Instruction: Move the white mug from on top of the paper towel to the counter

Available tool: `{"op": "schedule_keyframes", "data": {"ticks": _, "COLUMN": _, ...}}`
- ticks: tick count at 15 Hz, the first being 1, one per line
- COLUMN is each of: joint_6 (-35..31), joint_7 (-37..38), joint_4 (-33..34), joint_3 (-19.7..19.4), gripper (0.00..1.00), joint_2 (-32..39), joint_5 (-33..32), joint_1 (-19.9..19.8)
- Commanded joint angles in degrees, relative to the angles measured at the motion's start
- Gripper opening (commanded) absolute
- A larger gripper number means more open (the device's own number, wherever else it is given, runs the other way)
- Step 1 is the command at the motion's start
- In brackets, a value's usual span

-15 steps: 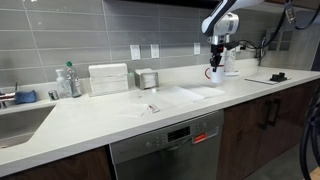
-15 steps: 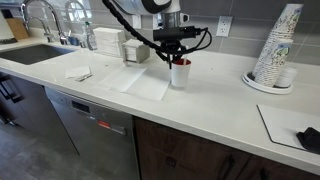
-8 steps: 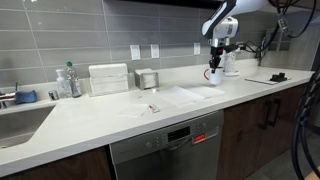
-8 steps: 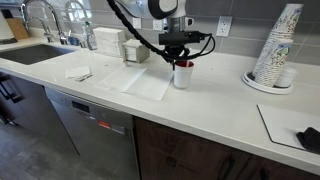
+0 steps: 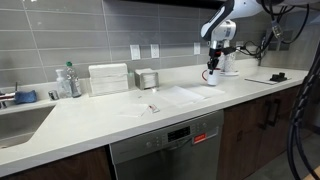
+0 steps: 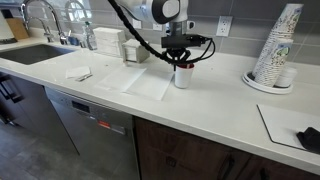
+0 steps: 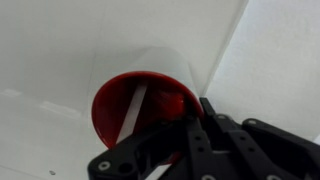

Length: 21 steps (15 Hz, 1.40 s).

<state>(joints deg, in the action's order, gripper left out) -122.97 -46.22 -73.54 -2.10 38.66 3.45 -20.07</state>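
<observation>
The white mug (image 6: 182, 77) with a red inside hangs from my gripper (image 6: 180, 64), which is shut on its rim. It sits low over the counter (image 6: 215, 105), just past the right edge of the paper towel (image 6: 145, 82); I cannot tell whether it touches the surface. In an exterior view the mug (image 5: 212, 75) is under my gripper (image 5: 213, 66), beyond the far end of the towel (image 5: 185, 96). In the wrist view the mug's red mouth (image 7: 135, 112) fills the middle, with my gripper (image 7: 185, 112) clamped on its rim.
A stack of paper cups (image 6: 276, 48) stands on a plate to the right, with a black object (image 6: 306, 136) near the front edge. A white box holder (image 5: 108, 78), a clear bottle (image 5: 66, 80) and the sink (image 5: 20, 120) lie further along. A small wrapper (image 5: 152, 108) lies by the towel.
My gripper has carried the mug a little way sideways and slightly down. Nothing else has moved.
</observation>
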Motion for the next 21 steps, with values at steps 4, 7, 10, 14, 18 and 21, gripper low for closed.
{"op": "schedule_keyframes", "data": {"ticks": 4, "joint_6": -0.1, "joint_7": -1.0, "joint_4": 4.0, "joint_3": 0.4, "gripper": 0.03, "joint_2": 2.7, "joint_5": -0.6, "joint_1": -0.3}}
{"op": "schedule_keyframes", "data": {"ticks": 7, "joint_6": 0.0, "joint_7": -1.0, "joint_4": 4.4, "joint_3": 0.4, "gripper": 0.03, "joint_2": 3.2, "joint_5": -0.9, "joint_1": -0.1}}
{"op": "schedule_keyframes", "data": {"ticks": 10, "joint_6": 0.1, "joint_7": -1.0, "joint_4": 4.7, "joint_3": 0.4, "gripper": 0.03, "joint_2": 3.5, "joint_5": -1.0, "joint_1": 0.0}}
{"op": "schedule_keyframes", "data": {"ticks": 14, "joint_6": 0.3, "joint_7": -1.0, "joint_4": 5.4, "joint_3": 0.4, "gripper": 0.07, "joint_2": 4.1, "joint_5": -1.3, "joint_1": 0.3}}
{"op": "schedule_keyframes", "data": {"ticks": 18, "joint_6": 0.3, "joint_7": -0.9, "joint_4": 5.5, "joint_3": 0.4, "gripper": 0.07, "joint_2": 4.3, "joint_5": -1.4, "joint_1": 0.5}}
{"op": "schedule_keyframes", "data": {"ticks": 21, "joint_6": 0.5, "joint_7": -1.0, "joint_4": 5.4, "joint_3": 0.4, "gripper": 0.16, "joint_2": 4.3, "joint_5": -1.5, "joint_1": 0.5}}
